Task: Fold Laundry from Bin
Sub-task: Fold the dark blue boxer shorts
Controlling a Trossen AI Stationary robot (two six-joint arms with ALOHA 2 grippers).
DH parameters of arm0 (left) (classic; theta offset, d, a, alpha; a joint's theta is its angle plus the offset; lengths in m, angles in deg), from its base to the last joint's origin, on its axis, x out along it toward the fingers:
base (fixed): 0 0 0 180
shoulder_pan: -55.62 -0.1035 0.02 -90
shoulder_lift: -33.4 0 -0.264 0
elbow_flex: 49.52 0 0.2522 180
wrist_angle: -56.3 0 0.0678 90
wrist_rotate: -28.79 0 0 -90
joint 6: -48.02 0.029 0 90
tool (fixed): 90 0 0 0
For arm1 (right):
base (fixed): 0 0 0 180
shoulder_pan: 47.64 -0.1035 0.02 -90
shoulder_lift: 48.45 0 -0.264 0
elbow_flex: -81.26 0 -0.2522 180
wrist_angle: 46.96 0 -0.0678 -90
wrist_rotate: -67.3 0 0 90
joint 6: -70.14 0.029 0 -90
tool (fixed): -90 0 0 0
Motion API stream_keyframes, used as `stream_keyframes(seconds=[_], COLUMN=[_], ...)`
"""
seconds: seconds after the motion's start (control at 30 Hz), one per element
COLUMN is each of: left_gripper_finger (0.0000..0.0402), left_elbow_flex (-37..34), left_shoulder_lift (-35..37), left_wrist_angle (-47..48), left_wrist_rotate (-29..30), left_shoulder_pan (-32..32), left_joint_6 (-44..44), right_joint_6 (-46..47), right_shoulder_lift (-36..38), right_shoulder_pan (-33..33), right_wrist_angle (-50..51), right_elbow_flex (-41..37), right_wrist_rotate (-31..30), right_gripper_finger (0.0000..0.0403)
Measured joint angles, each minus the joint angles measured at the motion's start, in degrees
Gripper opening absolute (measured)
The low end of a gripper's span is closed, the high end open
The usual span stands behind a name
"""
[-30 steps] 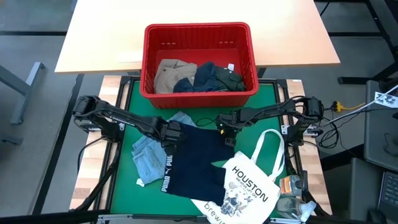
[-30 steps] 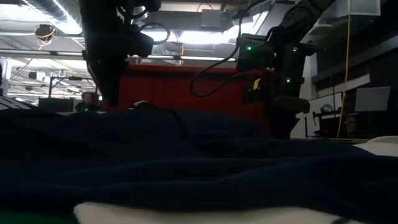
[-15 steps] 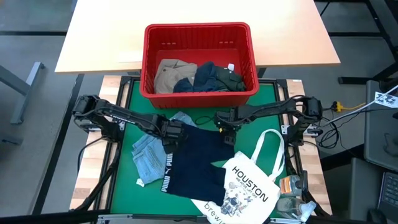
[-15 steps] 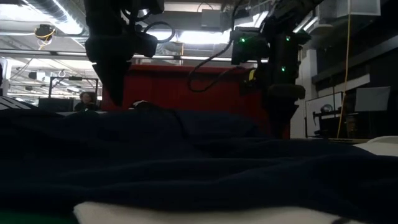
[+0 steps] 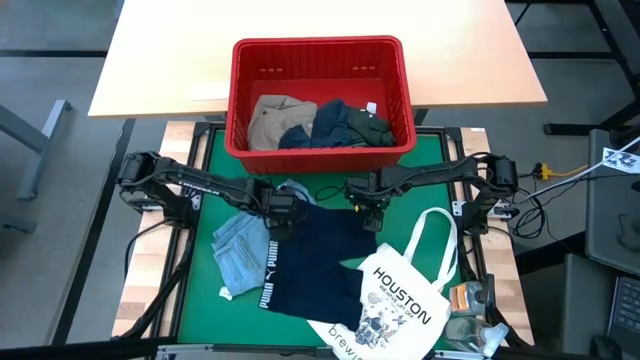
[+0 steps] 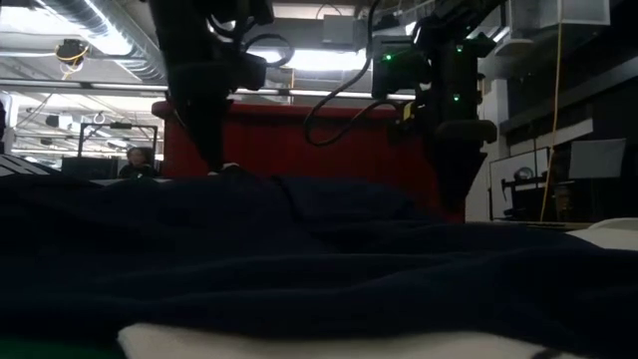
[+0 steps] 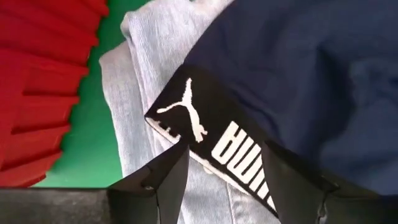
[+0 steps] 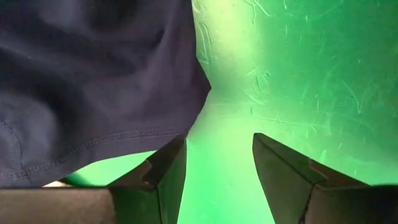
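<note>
A: Both grippers empty, fingers apart: left gripper (image 5: 279, 214) and right gripper (image 5: 366, 205) over the navy cotton shorts (image 5: 315, 255), 6 o'clock of the red slotted plastic bin (image 5: 320, 52).

B: Risk: grabbing the light blue denim garment (image 5: 238, 250) underneath, ruining the fold.

Beneath my left hand (image 5: 277, 219) the navy garment (image 5: 315, 258) carries a black band with a white leaping cat and white PUMA letters (image 7: 239, 163). Left of it lies light blue denim (image 5: 238, 252). The counter (image 5: 200, 268) is bright green. In the upper middle, the red bin (image 5: 322, 56) holds khaki-tan (image 5: 271, 118), navy and dark green cloth (image 5: 366, 124). Lower right, a white tote (image 5: 405, 296) bears black HOUSTON print.
</note>
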Motion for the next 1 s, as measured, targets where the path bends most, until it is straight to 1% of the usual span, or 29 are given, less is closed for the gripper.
stream_keyframes(seconds=[0.17, 0.3, 0.37, 0.57, 0.67, 0.8, 0.9, 1.0], left_gripper_finger=[0.0185, 0.0184, 0.0184, 0.0183, 0.0183, 0.0183, 0.0183, 0.0183], left_elbow_flex=[0.00, 0.00, 0.00, 0.00, 0.00, 0.00, 0.00, 0.00], left_shoulder_lift=[0.00, 0.00, 0.00, 0.00, 0.00, 0.00, 0.00, 0.00], left_wrist_angle=[-0.55, -0.56, -0.80, -7.26, -9.03, -8.62, -6.55, -2.46], left_wrist_rotate=[0.04, 0.03, 0.02, 0.99, 1.07, 0.84, -1.84, -3.47], left_shoulder_pan=[-1.44, -2.11, -2.66, -5.54, -7.06, -7.93, -7.92, -7.46], left_joint_6=[1.32, 1.62, 3.12, 8.30, 8.99, 8.52, 8.38, 8.32], right_joint_6=[0.00, 0.00, -0.01, -0.02, -0.04, -0.05, -0.04, -0.04], right_shoulder_lift=[0.04, 0.06, 0.07, 0.07, 0.07, 0.07, 0.08, 0.09], right_shoulder_pan=[0.00, -0.02, -0.02, -0.02, -0.02, -0.02, -0.02, -0.02], right_wrist_angle=[0.07, 0.05, 0.00, -1.38, -1.62, -1.64, -1.64, -1.65], right_elbow_flex=[0.00, 0.00, 0.00, 0.00, 0.00, 0.00, 0.02, 0.02], right_wrist_rotate=[0.00, 0.02, 0.02, 0.02, 0.70, 1.09, 1.09, 1.09], right_gripper_finger=[0.0186, 0.0186, 0.0186, 0.0186, 0.0186, 0.0186, 0.0186, 0.0186])
